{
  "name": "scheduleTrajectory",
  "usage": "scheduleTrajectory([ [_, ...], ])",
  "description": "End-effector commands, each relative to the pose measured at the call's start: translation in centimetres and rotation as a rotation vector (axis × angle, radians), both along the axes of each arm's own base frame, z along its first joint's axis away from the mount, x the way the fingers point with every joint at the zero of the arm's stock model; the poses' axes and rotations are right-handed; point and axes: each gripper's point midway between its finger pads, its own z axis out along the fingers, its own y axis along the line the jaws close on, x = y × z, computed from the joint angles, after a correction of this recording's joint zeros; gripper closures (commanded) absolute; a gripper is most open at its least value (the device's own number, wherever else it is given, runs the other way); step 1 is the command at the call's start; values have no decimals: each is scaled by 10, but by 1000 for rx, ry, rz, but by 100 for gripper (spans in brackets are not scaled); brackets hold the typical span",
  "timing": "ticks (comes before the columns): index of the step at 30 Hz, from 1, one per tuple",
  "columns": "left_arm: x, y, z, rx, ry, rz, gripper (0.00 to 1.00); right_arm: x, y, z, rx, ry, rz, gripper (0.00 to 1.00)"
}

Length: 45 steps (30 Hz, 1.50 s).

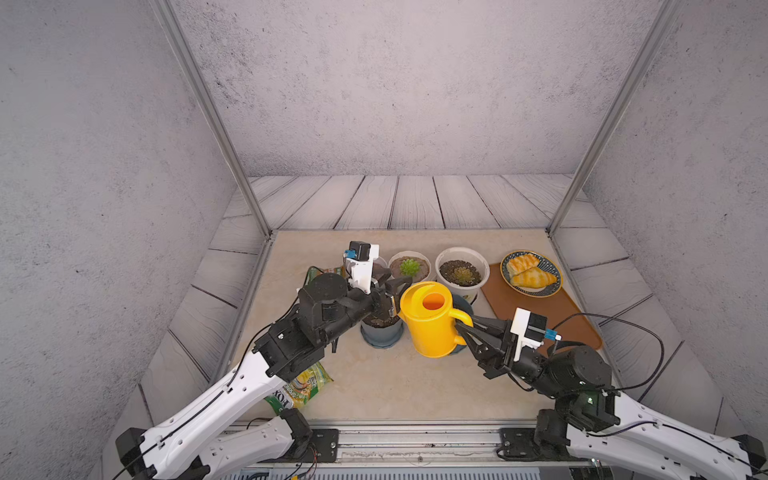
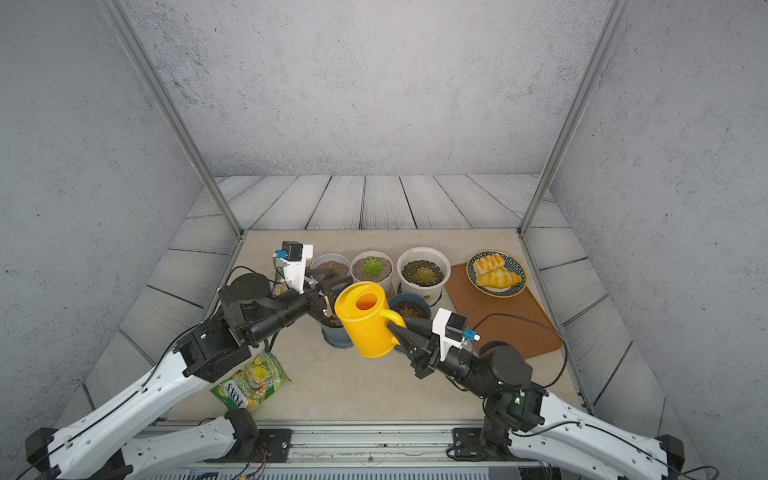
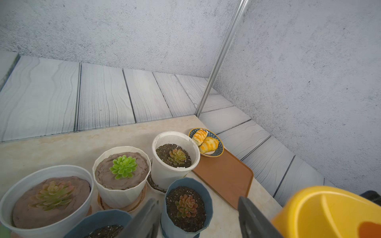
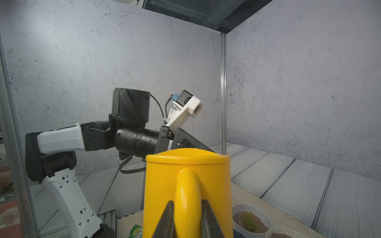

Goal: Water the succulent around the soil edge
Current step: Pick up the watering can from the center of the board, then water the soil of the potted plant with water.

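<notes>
A yellow watering can (image 1: 430, 318) hangs upright over the table's middle, and my right gripper (image 1: 461, 328) is shut on its handle (image 4: 187, 185). My left gripper (image 1: 392, 297) stands open just left of the can, above a blue pot (image 1: 381, 332); nothing is between its fingers (image 3: 144, 218). Several potted succulents stand behind. One is a reddish succulent (image 3: 186, 206) in a blue pot (image 2: 409, 309) right behind the can. Another is a bright green one (image 1: 410, 267) in a white pot. A third sits in a tall white pot (image 1: 462, 272). The can's spout is hidden.
A brown tray (image 1: 540, 320) lies at the right with a plate of croissants (image 1: 531, 273) on its far end. A green snack bag (image 1: 305, 386) lies under my left arm. A pale pot (image 3: 45, 197) stands far left. Metal posts mark the back corners.
</notes>
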Motion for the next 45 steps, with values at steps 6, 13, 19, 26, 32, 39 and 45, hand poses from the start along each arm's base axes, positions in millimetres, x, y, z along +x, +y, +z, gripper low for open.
scheduleTrajectory([
  [6,-25,36,52,43,-131,18,28,2,-45,15,44,-25,-136,100],
  [13,-56,79,41,157,-144,22,2,1,-88,5,33,-20,-252,100],
  [19,-76,105,-4,275,-156,7,2,-7,-129,-2,65,-9,-313,100],
  [26,-88,104,-63,320,-158,-62,2,10,-131,-28,-42,87,-405,100],
  [32,-99,104,-78,331,-148,-118,2,29,-118,-54,-259,235,-471,100],
  [39,-103,101,-81,335,-151,-155,2,43,-91,-75,-483,329,-487,100],
  [45,-104,107,-78,326,-163,-131,2,55,-69,-87,-614,365,-500,100],
])
